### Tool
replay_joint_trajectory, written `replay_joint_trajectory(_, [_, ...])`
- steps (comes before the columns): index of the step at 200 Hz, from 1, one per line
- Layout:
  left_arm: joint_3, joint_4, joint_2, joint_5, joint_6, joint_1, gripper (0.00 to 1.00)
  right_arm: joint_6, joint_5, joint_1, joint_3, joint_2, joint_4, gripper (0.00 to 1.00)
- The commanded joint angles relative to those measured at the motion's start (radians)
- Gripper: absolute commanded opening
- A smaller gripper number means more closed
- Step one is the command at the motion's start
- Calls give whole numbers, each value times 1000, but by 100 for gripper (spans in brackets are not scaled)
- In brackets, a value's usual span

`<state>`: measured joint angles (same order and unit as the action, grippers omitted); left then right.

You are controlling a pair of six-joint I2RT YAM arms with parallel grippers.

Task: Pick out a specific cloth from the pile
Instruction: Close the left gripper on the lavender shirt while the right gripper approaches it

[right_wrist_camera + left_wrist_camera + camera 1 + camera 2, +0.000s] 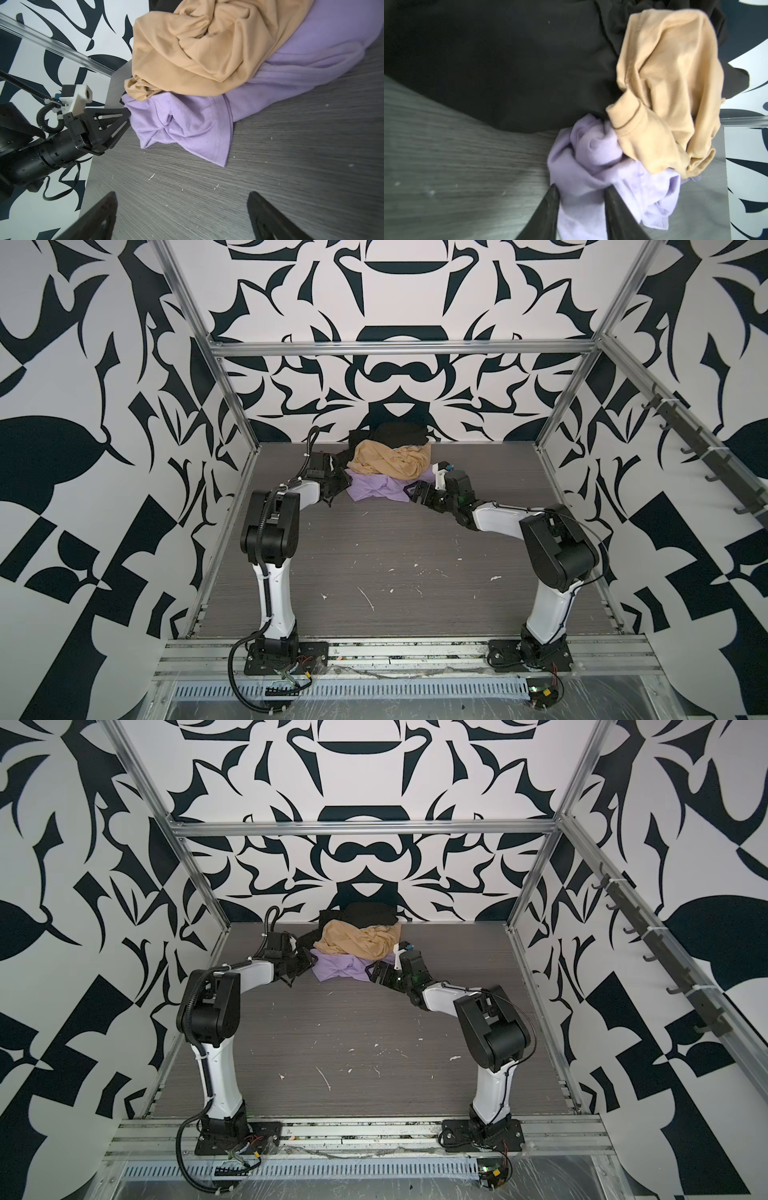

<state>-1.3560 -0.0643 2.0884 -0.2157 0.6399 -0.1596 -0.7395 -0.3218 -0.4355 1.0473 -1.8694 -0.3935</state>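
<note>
The pile (390, 460) lies at the back middle of the table: a tan-orange garment (390, 458) on top, a black garment (399, 433) behind, and the lilac cloth (374, 489) (340, 969) at the bottom front. My left gripper (343, 485) (581, 187) is at the cloth's left end, closing on a bunched fold of the cloth (591, 149). My right gripper (411, 491) (182, 194) stands open over bare table just short of the cloth's (187, 124) right edge, holding nothing. In the right wrist view, the left gripper (128, 116) touches the cloth's far corner.
The grey wood-grain table (395, 572) stretches in front of the pile, with small white flecks. Patterned walls and metal frame posts (237, 406) enclose it. A rail of hooks (706, 456) runs along the right wall. The pile sits close to the back wall.
</note>
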Motion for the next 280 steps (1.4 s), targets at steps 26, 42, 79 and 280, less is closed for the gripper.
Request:
replay_joint_trajectory(26, [-21, -5, -10, 16, 0, -3, 26, -7, -6, -12, 36, 7, -27, 99])
replay_joint_trajectory(42, [-17, -4, -23, 14, -2, -3, 21, -9, -3, -13, 34, 10, -27, 99])
replay_joint_trajectory(79, [-10, -5, -44, 3, 6, -3, 10, -8, 5, -19, 30, 21, -24, 99])
replay_joint_trajectory(280, [-61, 10, -200, -111, 82, -26, 1, 21, 37, -28, 32, 107, 13, 99])
